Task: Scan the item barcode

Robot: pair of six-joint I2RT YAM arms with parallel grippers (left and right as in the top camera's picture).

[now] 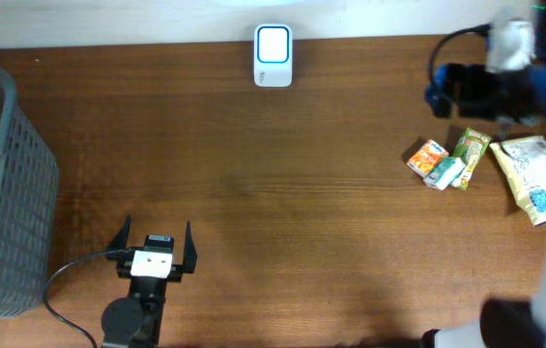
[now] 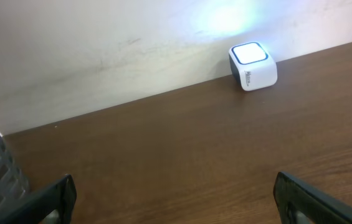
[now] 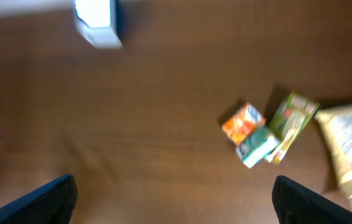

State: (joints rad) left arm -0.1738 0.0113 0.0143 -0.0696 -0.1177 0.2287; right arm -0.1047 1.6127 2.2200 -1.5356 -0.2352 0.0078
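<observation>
Well, side lettering on the scanner (image 2: 253, 65) is illegible

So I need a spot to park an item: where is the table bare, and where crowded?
Bare wood spans the middle, bordered by the grey basket, the scanner, the left gripper and the orange box. Crowded on the right: orange box, teal box, green packet and beige bag lie bunched together.

You have one scanner (image 1: 273, 56). Right of it lie one orange box (image 1: 428, 157), one teal box (image 1: 445, 174), one green pack (image 1: 471, 155) and one pale bag (image 1: 529, 174). One basket (image 1: 2, 193) stands left of it.
</observation>
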